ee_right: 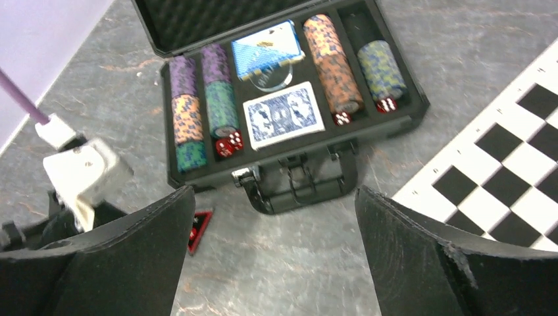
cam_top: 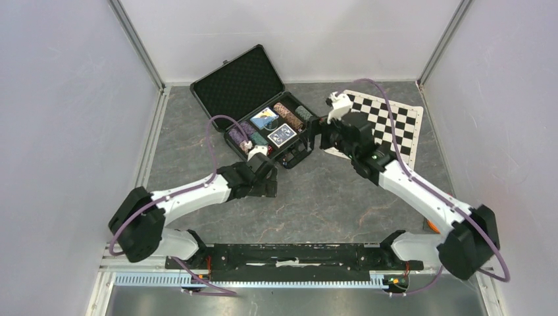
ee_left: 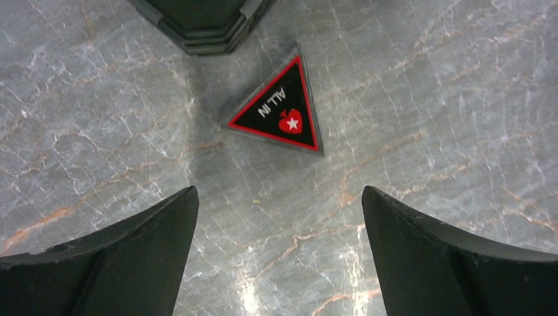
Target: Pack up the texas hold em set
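The black briefcase (cam_top: 238,82) lies open at the back, foam lid up. In the right wrist view its tray (ee_right: 388,128) holds striped chip stacks (ee_right: 332,62), two blue-backed card decks (ee_right: 283,115), a round button (ee_right: 273,76) and red dice (ee_right: 228,143). A black-and-red triangular "ALL IN" token (ee_left: 279,108) lies on the table by the case's front corner (ee_left: 204,26); it also shows in the right wrist view (ee_right: 197,229). My left gripper (ee_left: 279,217) is open and empty just short of the token. My right gripper (ee_right: 273,217) is open and empty, facing the case handle (ee_right: 303,187).
The checkered chess mat (cam_top: 395,122) lies right of the case, under my right arm, and shows in the right wrist view (ee_right: 500,171). My left wrist with its white camera (ee_right: 82,174) sits near the case's left front corner. White walls enclose the grey marble table (cam_top: 316,197).
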Controlling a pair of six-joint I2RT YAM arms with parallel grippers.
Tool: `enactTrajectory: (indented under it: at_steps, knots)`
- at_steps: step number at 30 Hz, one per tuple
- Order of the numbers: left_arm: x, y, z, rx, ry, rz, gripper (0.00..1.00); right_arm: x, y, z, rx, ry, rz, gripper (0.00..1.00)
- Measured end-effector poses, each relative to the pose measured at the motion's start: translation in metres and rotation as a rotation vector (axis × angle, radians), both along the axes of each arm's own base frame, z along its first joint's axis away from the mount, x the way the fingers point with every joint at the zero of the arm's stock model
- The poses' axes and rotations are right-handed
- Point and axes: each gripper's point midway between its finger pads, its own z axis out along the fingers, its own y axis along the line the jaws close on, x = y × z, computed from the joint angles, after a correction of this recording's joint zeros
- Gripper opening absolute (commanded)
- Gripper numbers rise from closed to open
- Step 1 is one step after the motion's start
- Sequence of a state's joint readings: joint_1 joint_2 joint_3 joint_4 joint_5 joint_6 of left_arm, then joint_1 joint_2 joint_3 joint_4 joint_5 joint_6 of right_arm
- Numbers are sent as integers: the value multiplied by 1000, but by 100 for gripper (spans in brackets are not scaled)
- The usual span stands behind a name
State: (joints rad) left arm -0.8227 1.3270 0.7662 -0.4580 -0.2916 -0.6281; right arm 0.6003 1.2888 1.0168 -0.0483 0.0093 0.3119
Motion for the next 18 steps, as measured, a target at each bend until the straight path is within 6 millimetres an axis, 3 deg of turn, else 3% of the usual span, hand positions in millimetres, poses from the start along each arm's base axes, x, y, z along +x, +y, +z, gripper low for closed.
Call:
enactTrajectory:
  at_steps: [9,18]
  knots:
    - [13,1,-18,102,28,21,100,-48,-55,-16,-11,-58,-91,98]
    - [22,0,-36,136,36,43,92,-65,-83,-3,23,-136,-167,98]
